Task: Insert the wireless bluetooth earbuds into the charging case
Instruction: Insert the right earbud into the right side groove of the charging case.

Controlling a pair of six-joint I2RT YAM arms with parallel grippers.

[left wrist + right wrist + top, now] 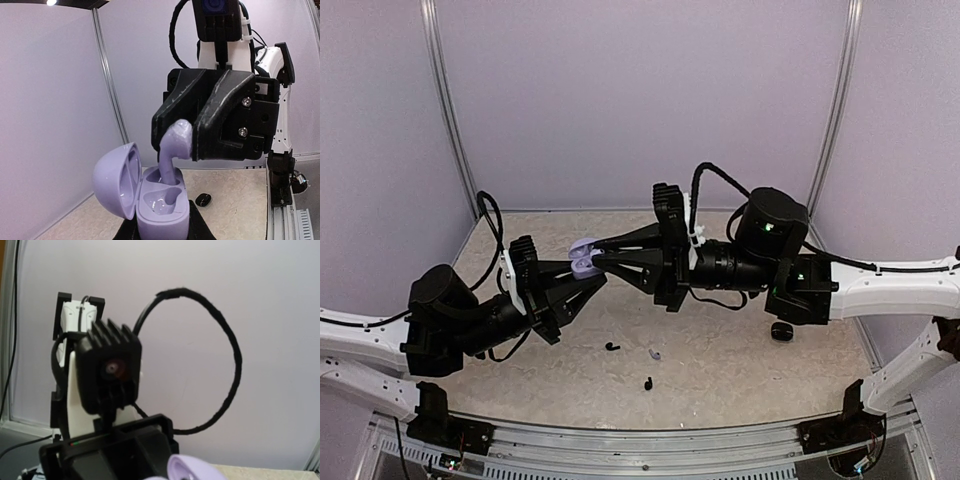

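A pale lavender charging case stands open in the left wrist view, lid swung to the left. My left gripper is shut on its base from below. From above, my right gripper is shut on a lavender earbud, whose stem reaches down into the case's far socket. The near socket is empty. From the top, both grippers meet over the table's middle at the case: left gripper, right gripper. The right wrist view shows only the lid's edge.
On the table near the front lie a black earbud, a lavender earbud and another black earbud. A black case sits under the right arm. A small black object lies beyond the case.
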